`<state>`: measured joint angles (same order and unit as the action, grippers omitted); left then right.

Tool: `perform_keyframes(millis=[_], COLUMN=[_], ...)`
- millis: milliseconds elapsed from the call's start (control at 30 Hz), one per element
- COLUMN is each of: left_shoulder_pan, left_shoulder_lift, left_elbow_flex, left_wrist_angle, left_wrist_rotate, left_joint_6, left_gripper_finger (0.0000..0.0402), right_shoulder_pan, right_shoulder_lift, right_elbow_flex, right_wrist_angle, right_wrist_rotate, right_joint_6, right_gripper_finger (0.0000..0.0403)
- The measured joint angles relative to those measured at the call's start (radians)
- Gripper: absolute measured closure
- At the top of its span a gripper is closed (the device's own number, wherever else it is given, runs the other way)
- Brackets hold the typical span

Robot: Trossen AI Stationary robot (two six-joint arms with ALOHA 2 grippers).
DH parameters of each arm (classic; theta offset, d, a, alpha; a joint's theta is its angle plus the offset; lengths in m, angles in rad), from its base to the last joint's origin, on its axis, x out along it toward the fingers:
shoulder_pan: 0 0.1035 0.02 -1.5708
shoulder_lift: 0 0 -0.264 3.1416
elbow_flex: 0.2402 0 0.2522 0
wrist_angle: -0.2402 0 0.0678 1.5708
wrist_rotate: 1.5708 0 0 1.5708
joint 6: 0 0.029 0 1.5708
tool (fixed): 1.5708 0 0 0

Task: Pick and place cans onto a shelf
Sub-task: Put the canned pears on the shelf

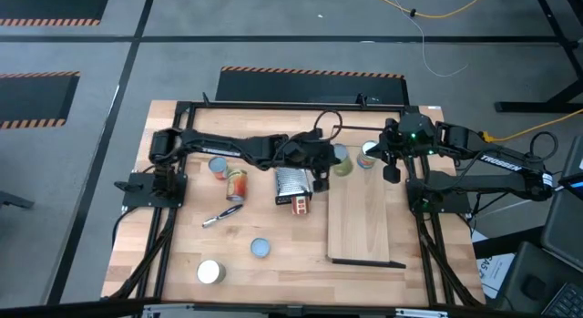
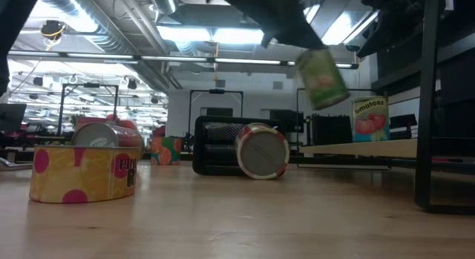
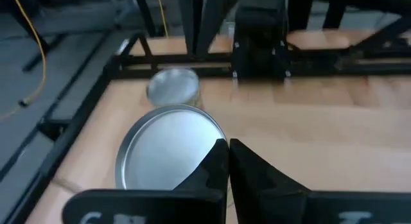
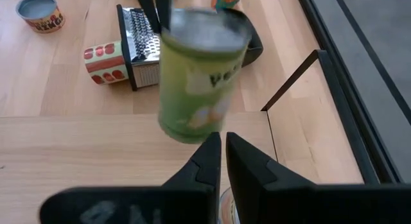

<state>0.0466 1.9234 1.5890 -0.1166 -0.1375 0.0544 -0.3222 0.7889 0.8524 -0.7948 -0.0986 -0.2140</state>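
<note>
My left gripper [image 1: 328,163] reaches across the table from the left and is shut on a green-labelled can [image 2: 323,77], which it carries in the air by the far left corner of the shelf [image 1: 364,218]. Its silver top [image 3: 170,160] shows left of centre in the left wrist view. A tomato can [image 2: 369,118] stands upright on its base at the shelf's far end. My right gripper [image 4: 223,137] hovers shut over the shelf's far right part, with nothing in it. The green can [image 4: 199,76] hangs in front of it. My left gripper meets the green can at the rim of its silver top [image 3: 215,144], where its two fingertips close together. The fingers themselves hide the exact hold. They come slanting down from the table's left. The can hangs below them, tilted, clear of table and shelf.
A metal grater [image 1: 291,183] lies left of the shelf with a red can [image 1: 301,205] on its side beside it. Farther left are two cans [image 1: 219,166] [image 1: 237,184] and a slim silver tool [image 1: 223,216]. Two low tins [image 1: 260,248] [image 1: 210,271] sit near the front edge.
</note>
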Motion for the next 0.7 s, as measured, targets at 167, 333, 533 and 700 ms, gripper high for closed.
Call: perform_keyframes(millis=[167, 333, 533, 700], left_shoulder_pan=[0.015, 0.032, 0.045, 0.048], left_shoulder_lift=[0.054, 0.101, 0.120, 0.120], left_elbow_flex=[-0.002, -0.002, -0.002, -0.002], left_wrist_angle=[0.020, 0.037, 0.051, 0.060], left_wrist_rotate=[0.001, 0.000, 0.008, 0.026], left_joint_6=[0.004, 0.007, 0.010, 0.010], left_gripper_finger=[0.0401, 0.0401, 0.0401, 0.0401], right_shoulder_pan=[0.001, 0.005, 0.005, 0.005], right_shoulder_lift=[0.009, 0.018, 0.031, 0.061], right_elbow_flex=[0.000, 0.000, 0.000, 0.000], right_wrist_angle=[0.003, 0.003, 0.021, 0.062], right_wrist_rotate=[-0.001, -0.008, -0.037, -0.054], right_joint_6=[0.000, 0.000, 0.001, 0.001], right_gripper_finger=[0.0372, 0.0372, 0.0372, 0.0372])
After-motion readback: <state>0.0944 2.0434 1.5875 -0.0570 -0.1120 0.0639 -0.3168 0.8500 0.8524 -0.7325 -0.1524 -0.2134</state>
